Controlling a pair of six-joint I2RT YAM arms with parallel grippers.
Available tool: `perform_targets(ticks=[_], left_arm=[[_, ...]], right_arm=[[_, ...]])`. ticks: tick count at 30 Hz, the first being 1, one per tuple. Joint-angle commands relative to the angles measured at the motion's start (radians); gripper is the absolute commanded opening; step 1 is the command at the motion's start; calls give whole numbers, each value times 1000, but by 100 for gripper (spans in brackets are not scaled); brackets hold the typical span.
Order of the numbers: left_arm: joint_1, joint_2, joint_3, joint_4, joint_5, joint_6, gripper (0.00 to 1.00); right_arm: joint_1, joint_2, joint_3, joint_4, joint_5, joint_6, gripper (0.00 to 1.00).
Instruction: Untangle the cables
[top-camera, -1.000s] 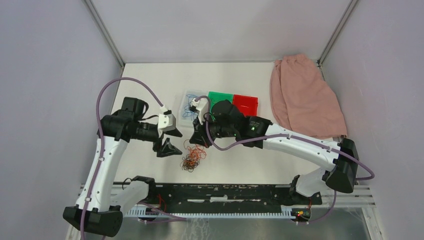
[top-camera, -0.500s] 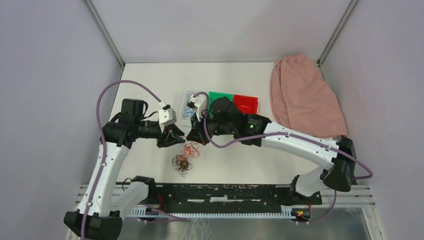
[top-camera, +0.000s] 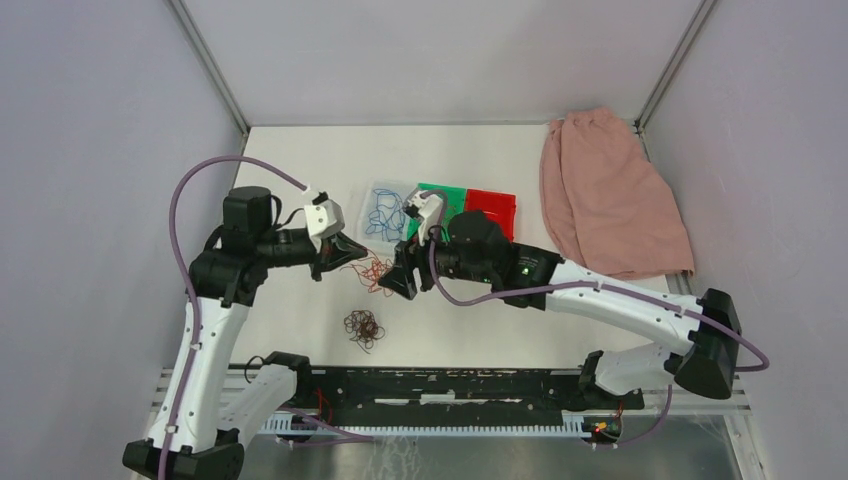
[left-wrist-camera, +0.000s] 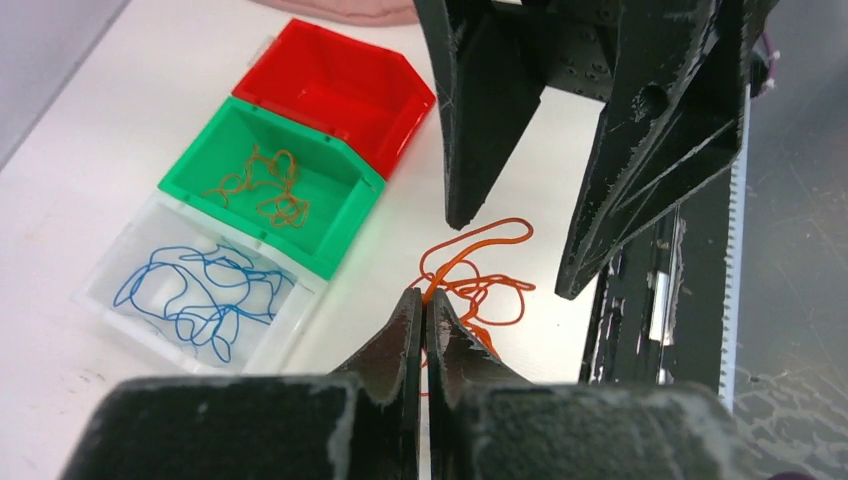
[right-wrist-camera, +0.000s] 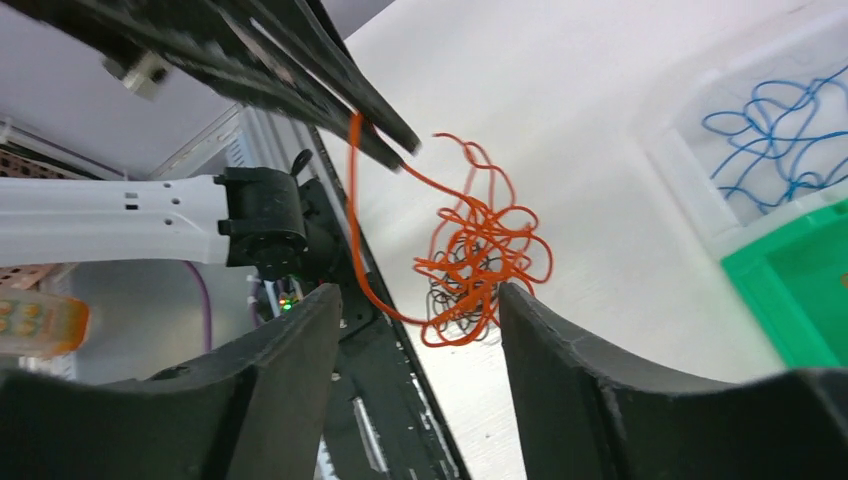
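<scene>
Drawn apart since a second ago, leaving the dark cable clump (top-camera: 362, 327) alone on the table (top-camera: 300, 160) near its front edge, white surface open to the left. Grips the orange cable (top-camera: 375, 272) in the left gripper (top-camera: 358, 252), held end lost between fingertips, loose loops dangling tangled. Holds the right gripper (top-camera: 393, 285) spread wide beside the loops, contact hard to judge. Farther back, blue cables (top-camera: 385, 212) curled in the clear bin (left-wrist-camera: 290, 320).
</scene>
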Motion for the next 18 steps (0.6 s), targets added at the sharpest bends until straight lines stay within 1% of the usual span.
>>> perform_targets(ticks=[1, 4, 7, 9, 11, 14, 18], left_arm=[[0, -13, 76, 78, 15, -144, 3], [-1, -13, 88, 103, 15, -234, 3], [-1, -17, 95, 122, 20, -308, 3], [0, -22, 103, 123, 31, -335, 3], [-1, -25, 113, 120, 37, -356, 3], [-1, -21, 130, 86, 56, -360, 3], [-1, -12, 143, 71, 77, -370, 3]], right_arm=[[-4, -113, -126, 262, 72, -13, 68], [-5, -132, -176, 339, 78, -36, 72], [-4, -133, -196, 392, 143, -63, 72], [-2, -132, -196, 411, 213, -81, 70], [1, -132, -198, 437, 285, -101, 67], [12, -131, -209, 506, 368, -142, 66], [29, -91, -184, 525, 375, -183, 66]])
